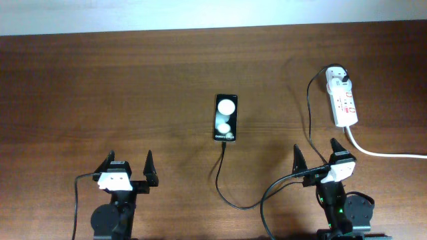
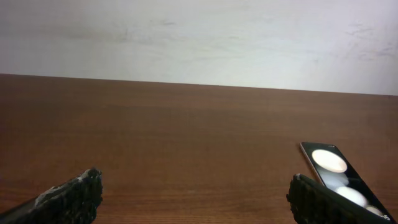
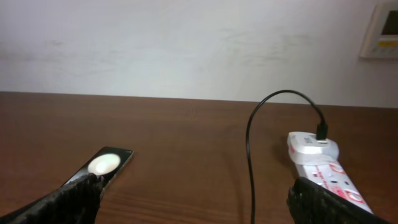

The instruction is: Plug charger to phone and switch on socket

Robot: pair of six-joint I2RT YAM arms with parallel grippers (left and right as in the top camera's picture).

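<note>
While the left gripper [image 1: 129,160] and right gripper [image 1: 315,149] both gape wide and empty, the phone [image 1: 225,117] lies beyond and between them, the charger [image 1: 217,175] reaching its near end (whether seated, unclear); the socket [image 1: 341,99] lies beyond the right gripper.

Dark brown wood table [image 1: 100,87] fills overhead view, w/ pale wall [image 1: 200,10] strip at 12 o'clock. Rt wrist view: beige wall panel [image 3: 382,31] approx 2 o'clock.

Brown wooden table [image 1: 100,87], phone [image 1: 225,118] at centre, charger cable [image 1: 217,175], socket [image 1: 343,100] far right
</note>
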